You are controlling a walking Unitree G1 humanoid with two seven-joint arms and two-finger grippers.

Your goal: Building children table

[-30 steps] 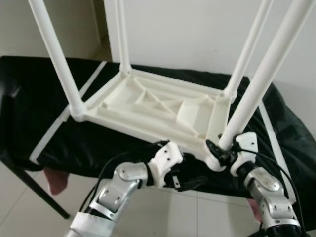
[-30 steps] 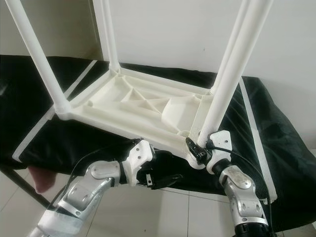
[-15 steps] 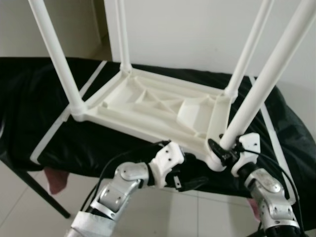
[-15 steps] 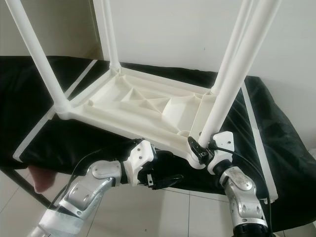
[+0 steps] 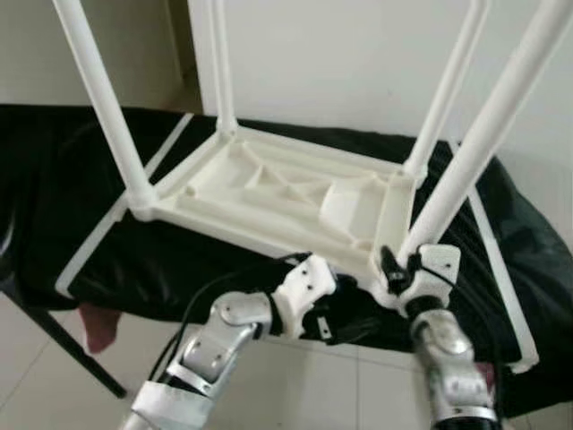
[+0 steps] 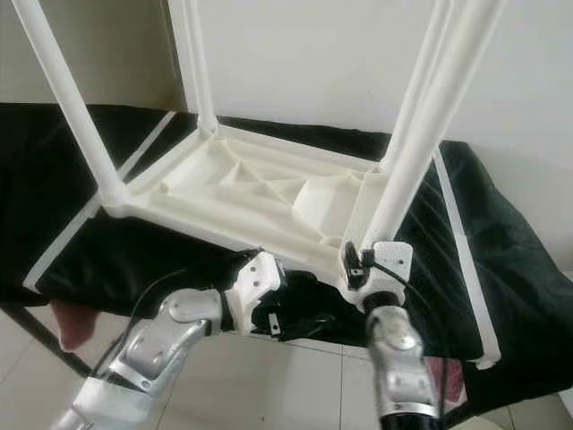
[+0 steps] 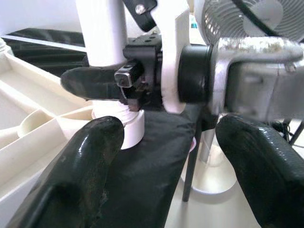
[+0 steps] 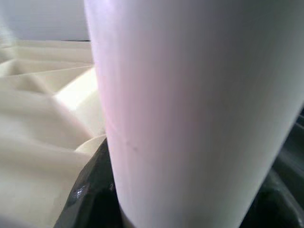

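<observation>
Since a second before, the right forearm had swung from a slant to nearly upright under the near right leg (image 5: pixel 466 170), with its gripper kept at the leg's base.

At the far left, a dark metal leg (image 5: pixel 63 345) of the stand ran down to pale floor tiles (image 5: pixel 36 394), and a pinkish thing (image 5: pixel 97 328) hung below the black cloth (image 5: pixel 63 206). White stripes (image 5: pixel 98 237) crossed the cloth. On it lay the tabletop (image 5: pixel 286 193), upside down, ribs showing, with four white legs standing up from its corners. Behind it were a white wall (image 5: pixel 340 63) and, to the left, a doorway.

The left gripper (image 5: pixel 345 318) hung just under the top's near edge, its fingers (image 7: pixel 85 175) spread wide and holding nothing. The right gripper (image 5: pixel 396 273) was closed around the base of the near right leg, at the corner socket (image 7: pixel 128 126). A fan (image 7: pixel 237 19) stood beyond the right wrist in the left wrist view.
</observation>
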